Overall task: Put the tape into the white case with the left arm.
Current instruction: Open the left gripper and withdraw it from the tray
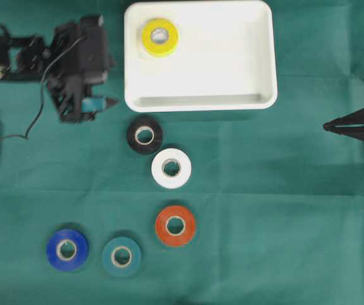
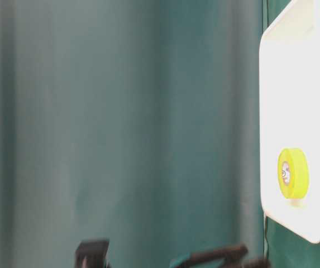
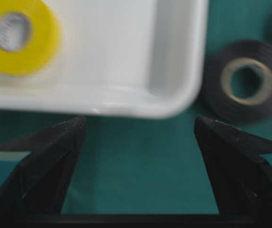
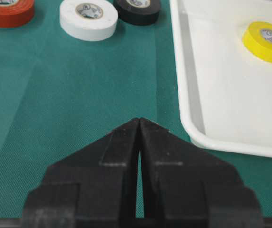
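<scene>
A yellow tape roll (image 1: 160, 37) lies flat inside the white case (image 1: 232, 101), near the case's top left corner in the overhead view. The case sits on the green bench (image 1: 283, 210).

The left claw (image 1: 99, 103) is just beside the case's lower left corner. Its two black fingers (image 3: 45, 156) stand wide apart, and there is nothing between them but green cloth. The claw does not touch the case or any tape.

A black tape roll (image 1: 145, 135) lies just below the case. A white roll (image 1: 171, 168) sits next to it; they may be touching, but the view is too soft to be sure. An orange roll (image 1: 175, 225), a teal roll (image 1: 121, 256) and a blue roll (image 1: 67, 249) lie further down.

The right claw (image 4: 139, 124) is pinched tight, holding nothing, well away at the right side.
</scene>
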